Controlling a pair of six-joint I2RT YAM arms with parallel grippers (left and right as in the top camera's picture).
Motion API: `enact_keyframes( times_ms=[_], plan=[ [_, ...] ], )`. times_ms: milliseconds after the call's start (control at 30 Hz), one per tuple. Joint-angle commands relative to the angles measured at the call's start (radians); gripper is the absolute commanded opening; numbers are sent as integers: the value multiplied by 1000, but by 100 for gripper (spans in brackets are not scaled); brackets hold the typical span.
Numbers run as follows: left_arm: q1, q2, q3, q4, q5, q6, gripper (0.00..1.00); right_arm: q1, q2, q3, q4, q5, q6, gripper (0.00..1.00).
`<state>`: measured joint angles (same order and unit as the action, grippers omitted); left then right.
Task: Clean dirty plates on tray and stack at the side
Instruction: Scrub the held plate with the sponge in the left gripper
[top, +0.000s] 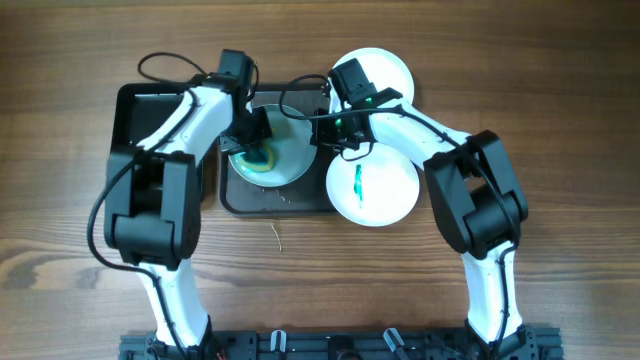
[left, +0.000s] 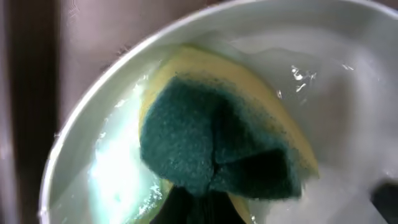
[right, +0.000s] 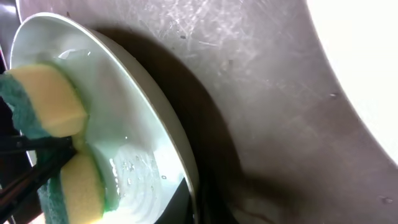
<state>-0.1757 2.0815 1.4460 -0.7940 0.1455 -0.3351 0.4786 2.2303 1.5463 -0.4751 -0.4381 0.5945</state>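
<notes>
A white plate (top: 290, 155) sits wet on the dark grey tray (top: 280, 200). My left gripper (top: 255, 150) is shut on a yellow sponge with a green scrub face (left: 217, 149), pressed into the plate's (left: 93, 99) bowl. The left gripper (left: 208, 208) shows only as dark fingers at the bottom edge. My right gripper (top: 322, 130) is shut on the plate's right rim (right: 186, 168), which looks tipped up off the tray (right: 280, 93). The sponge (right: 50, 102) shows there too. A second plate (top: 385, 195) with a teal smear lies right of the tray. A third, plain plate (top: 385, 70) lies behind it.
A glossy black dish (top: 135, 110) lies left of the tray, partly under my left arm. A thin pale strand (top: 277, 237) lies on the wooden table (top: 560, 100) in front of the tray. The arm bases stand at the near edge.
</notes>
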Motion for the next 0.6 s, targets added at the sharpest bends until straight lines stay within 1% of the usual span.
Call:
enact_keyframes(
  times_ms=[0,33,67,133,233,300,400,567],
  plan=[
    [-4,48,-80,25,444,254,4,-14,39,-17,2,-42,10,4],
    [-7,48,-80,28,498,283,4,-14,39,-17,3,-42,10,4],
    [-11,48,-80,36,515,287,4,-14,39,-17,3,-42,9,4],
    [-12,48,-80,65,488,267,4,-14,39,-17,2,-42,9,4],
    [-5,48,-74,117,289,143,4,-14,39,-17,2,-42,8,4],
    [-2,48,-49,120,125,71,4,-12,39,-17,1,-41,7,4],
    [-5,45,-1,119,-85,7,4,-11,39,-17,-1,-40,6,4],
    [-28,44,55,111,-361,-93,4,-11,39,-17,-8,-27,3,5]
  ],
)
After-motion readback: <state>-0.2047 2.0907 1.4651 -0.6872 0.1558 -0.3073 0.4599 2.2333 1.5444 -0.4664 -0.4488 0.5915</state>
